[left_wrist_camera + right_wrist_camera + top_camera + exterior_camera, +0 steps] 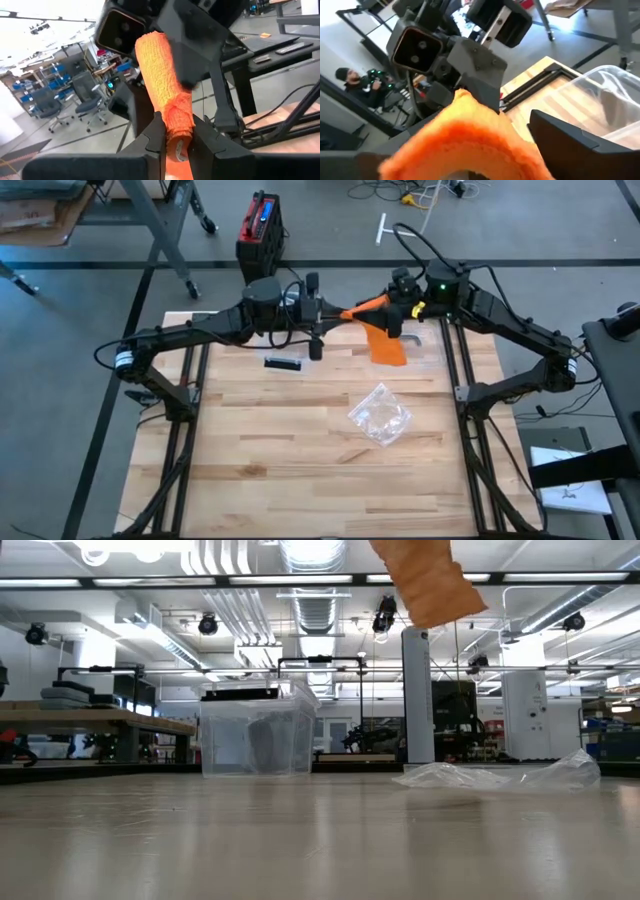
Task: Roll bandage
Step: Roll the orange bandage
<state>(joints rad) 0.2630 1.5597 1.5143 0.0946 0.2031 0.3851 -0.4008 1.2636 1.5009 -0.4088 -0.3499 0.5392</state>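
my left gripper [177, 137] pinches the bandage [162, 85] roll; right gripper [398, 305] wide. soft, light, floppy tail; grip the core.

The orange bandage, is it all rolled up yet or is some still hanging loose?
Partly rolled. The left gripper's fingers pinch the rolled end of the orange bandage, while a loose flat tail hangs above the table.

Left claw [177, 137] clamped; right claw [400, 298] spread.
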